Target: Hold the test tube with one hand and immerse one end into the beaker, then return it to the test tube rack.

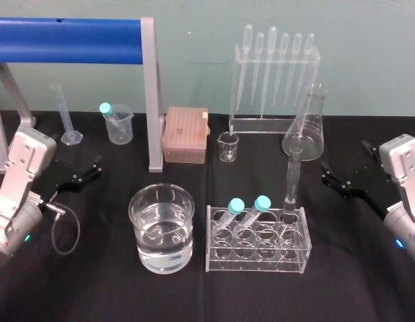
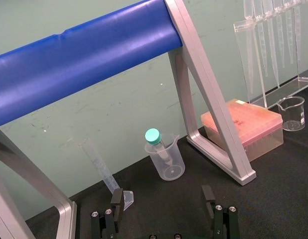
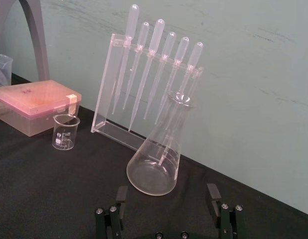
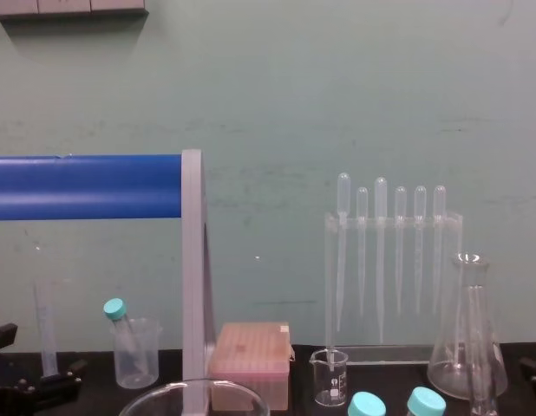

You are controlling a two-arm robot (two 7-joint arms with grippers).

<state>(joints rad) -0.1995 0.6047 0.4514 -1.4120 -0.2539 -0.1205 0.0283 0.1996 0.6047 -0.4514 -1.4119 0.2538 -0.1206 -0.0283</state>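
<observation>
The test tube [image 1: 293,178] stands upright in the back right hole of the clear test tube rack [image 1: 258,258] at the centre right. To its left is the wide beaker [image 1: 162,228], part full of clear liquid; its rim [image 4: 194,399] shows low in the chest view. My left gripper [image 1: 80,173] rests open at the far left, well clear of the beaker, with nothing between its fingers [image 2: 116,199]. At the far right, off to the right of the rack, my right gripper [image 1: 343,168] is open, its fingers [image 3: 213,191] empty.
Two teal-capped tubes [image 1: 244,213] lean in the rack. Behind it stand a small glass beaker [image 1: 228,146], a conical flask [image 1: 305,134] and a pipette stand [image 1: 274,80]. A pink tip box [image 1: 186,134], a plastic beaker [image 1: 118,123], a measuring cylinder [image 1: 66,114] and a blue-barred frame [image 1: 150,94] occupy the back left.
</observation>
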